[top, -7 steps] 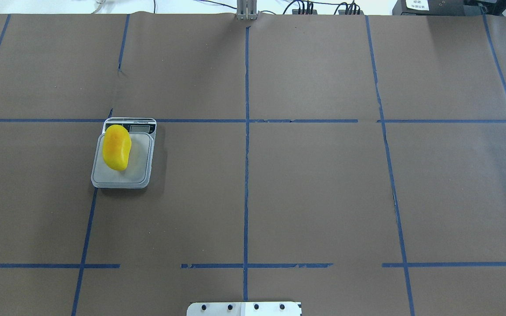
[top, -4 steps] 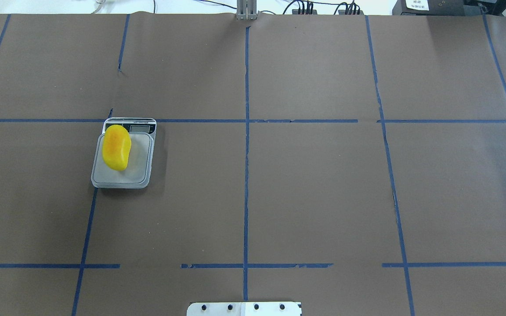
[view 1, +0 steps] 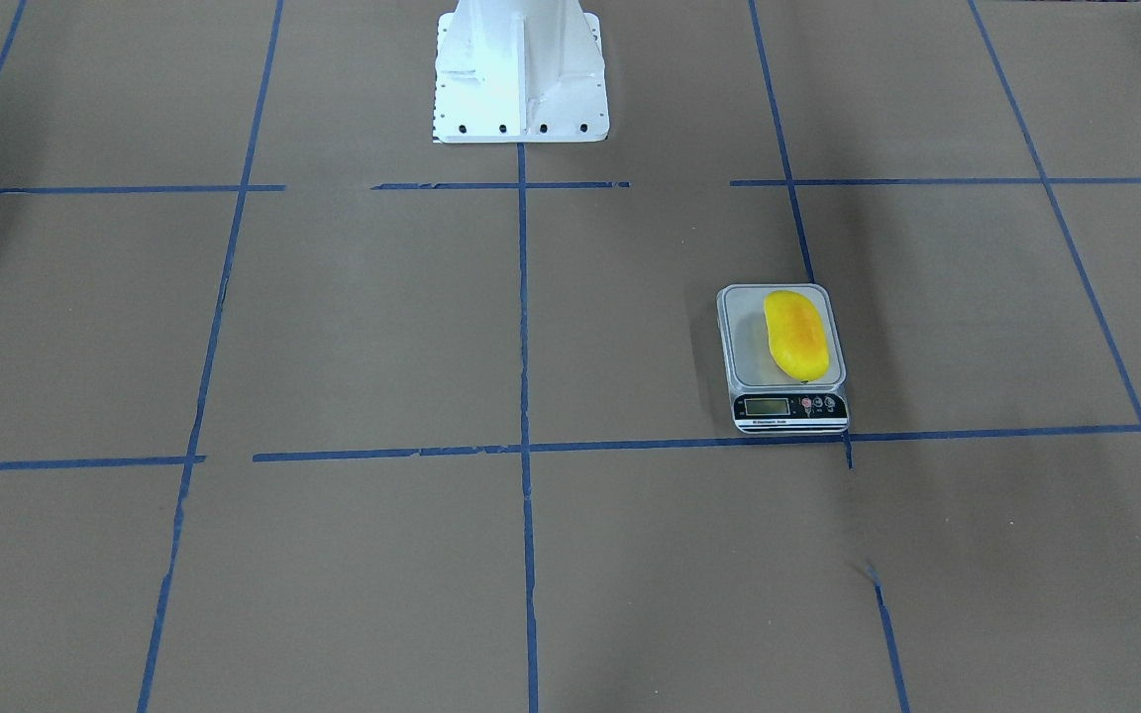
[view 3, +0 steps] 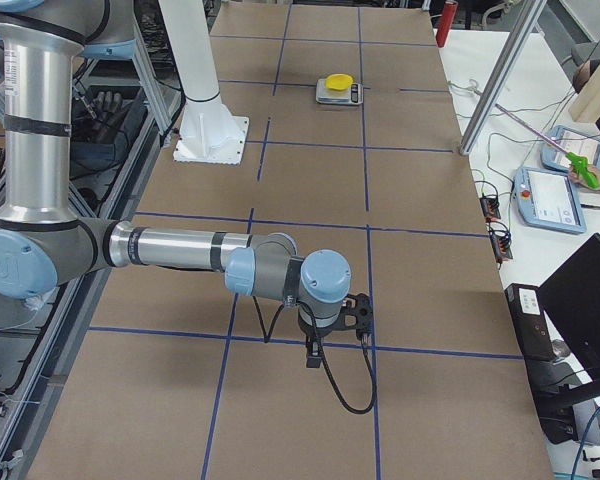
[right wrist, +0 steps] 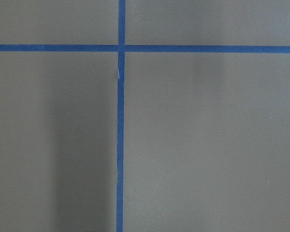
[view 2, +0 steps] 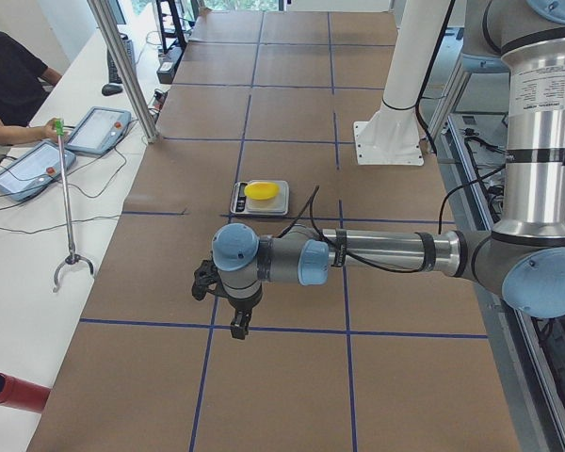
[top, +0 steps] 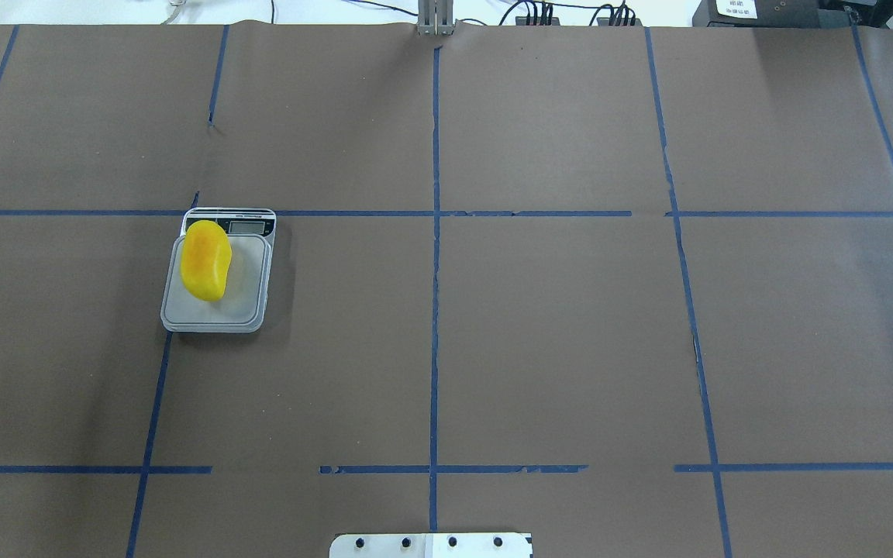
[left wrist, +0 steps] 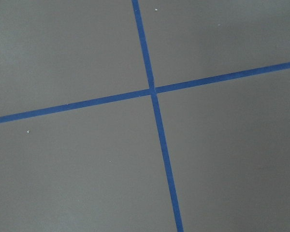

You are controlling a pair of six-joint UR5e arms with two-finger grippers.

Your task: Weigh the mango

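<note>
while the glossy yellow oblong mango [top: 205, 260] is sitting weighing on the grey square scale [top: 249, 308] mid-left, only reading it is remaining; left gripper [view 2: 237, 327], right gripper [view 3: 311, 357] fingers: can't tell.

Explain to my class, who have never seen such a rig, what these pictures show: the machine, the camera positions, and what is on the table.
It is a robot with two jointed arms at a brown table marked with blue tape. Two cameras look down from behind and in front, two from the table's ends, one from each wrist. A yellow mango lies on a small scale. The left gripper and right gripper hang over bare table, well away from the mango.
</note>
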